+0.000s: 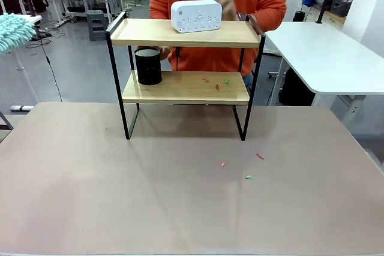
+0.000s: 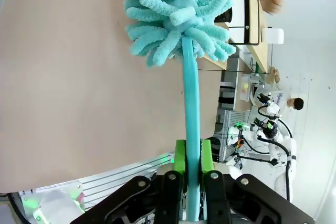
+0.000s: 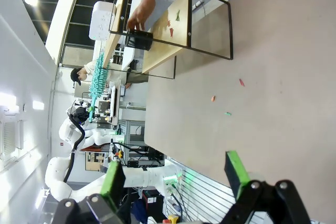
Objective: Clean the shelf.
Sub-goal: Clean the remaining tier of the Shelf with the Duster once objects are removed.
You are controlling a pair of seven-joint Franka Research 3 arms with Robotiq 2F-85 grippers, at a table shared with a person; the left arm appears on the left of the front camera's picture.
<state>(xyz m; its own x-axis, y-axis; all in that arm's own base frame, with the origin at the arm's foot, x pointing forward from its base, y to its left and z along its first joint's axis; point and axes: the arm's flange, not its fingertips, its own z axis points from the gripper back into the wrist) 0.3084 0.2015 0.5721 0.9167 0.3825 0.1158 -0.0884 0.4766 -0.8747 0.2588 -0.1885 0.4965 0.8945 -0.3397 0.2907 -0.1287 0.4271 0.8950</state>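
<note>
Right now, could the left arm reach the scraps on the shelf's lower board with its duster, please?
Probably yes: the left pincer is shut on the duster, the front of the lower board is open, and the scraps lie right of the black cup, apart from it.

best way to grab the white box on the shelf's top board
Probably from above: the white box stands upright on the shelf's top board, top exposed, and its face looks too wide to span. Set the right fingers front and back, at mid-width.
</note>
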